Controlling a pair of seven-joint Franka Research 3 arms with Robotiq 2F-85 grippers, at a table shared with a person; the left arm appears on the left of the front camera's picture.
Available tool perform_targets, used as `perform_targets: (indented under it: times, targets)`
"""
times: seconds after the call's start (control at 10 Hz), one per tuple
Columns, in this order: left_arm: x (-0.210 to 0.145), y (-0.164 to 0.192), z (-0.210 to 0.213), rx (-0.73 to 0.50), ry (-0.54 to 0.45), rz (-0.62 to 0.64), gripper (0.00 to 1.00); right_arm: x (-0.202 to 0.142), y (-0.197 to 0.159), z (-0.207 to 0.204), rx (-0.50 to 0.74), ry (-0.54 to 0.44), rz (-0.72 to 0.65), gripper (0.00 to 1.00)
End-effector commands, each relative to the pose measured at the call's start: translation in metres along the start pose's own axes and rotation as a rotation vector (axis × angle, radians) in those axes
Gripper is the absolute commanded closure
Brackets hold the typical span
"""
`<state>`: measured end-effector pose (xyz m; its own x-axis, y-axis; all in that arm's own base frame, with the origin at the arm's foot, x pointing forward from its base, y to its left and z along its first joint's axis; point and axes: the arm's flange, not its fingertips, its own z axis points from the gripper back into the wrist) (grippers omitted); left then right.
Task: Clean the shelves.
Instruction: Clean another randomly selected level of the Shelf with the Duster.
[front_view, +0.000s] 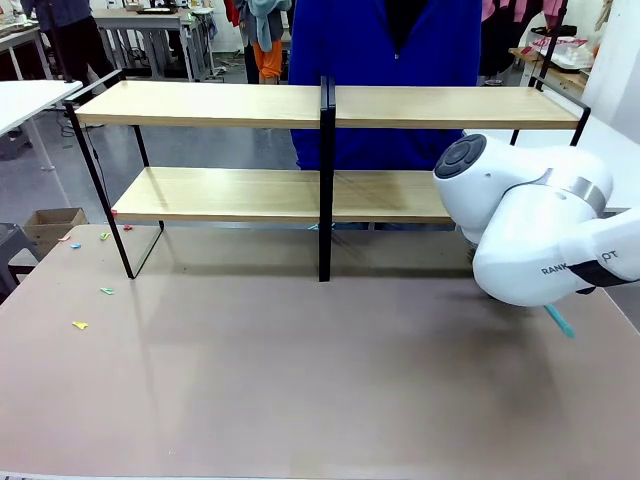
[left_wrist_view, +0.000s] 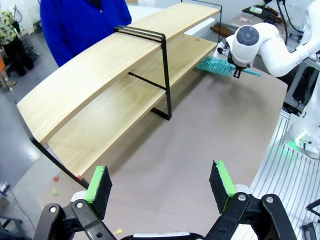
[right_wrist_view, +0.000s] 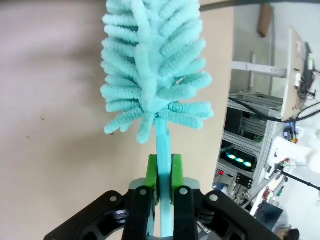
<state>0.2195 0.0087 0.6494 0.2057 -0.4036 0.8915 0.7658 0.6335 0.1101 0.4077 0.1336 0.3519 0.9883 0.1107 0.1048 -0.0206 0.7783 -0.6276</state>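
We have the shelves (front_view: 250, 105) standing at the far side of the counter (front_view: 300, 380), the person in blue just behind them. Two light-wood boards, black frame, centre post in the middle.

The right tool (right_wrist_view: 161, 172) is clamped tight on the thin handle of the teal duster (right_wrist_view: 152, 70), green pads pressed to both sides of the stem, fluffy head pointing straight out past the fingers. In the left wrist view the duster head sits at the right-hand end of the lower board, touching it or just beside it; we can't tell which.

Our read: the step in hand is sweeping the lower board. To do it well, we keep the head flat against the wood, drag it along the board toward the centre post, and stay clear of the thin frame rods and the upper board's underside. The stem is slim, so light pressure only, or it could twist in the grip. The post blocks a full pass, so each half likely needs its own stroke.

The left tool (left_wrist_view: 160, 192) hangs above the counter with its pads wide apart, holding nothing and touching nothing.
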Motion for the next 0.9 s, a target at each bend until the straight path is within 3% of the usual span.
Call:
perform_targets:
  times: [0.0,0.3,0.5,0.6,0.8]
  targets:
    - [0.000,0.001,0.000,-0.002,0.000,0.002,0.00,0.002,0.008,0.014,-0.167,-0.031,-0.064,0.88]
    - [0.000,0.001,0.000,-0.002,0.000,0.002,0.00,-0.005,0.028,0.025,-0.205,-0.086,-0.007,0.88]
    - [0.000,0.001,0.000,-0.002,0.000,0.002,0.00,-0.007,0.033,0.023,-0.145,-0.081,0.022,0.88]
    - [0.000,0.001,0.000,-0.002,0.000,0.002,0.00,-0.012,0.028,0.025,-0.069,-0.064,0.050,0.88]
    - [0.000,0.001,0.000,-0.002,0.000,0.002,0.00,-0.043,-0.028,0.049,0.197,-0.030,0.111,0.88]
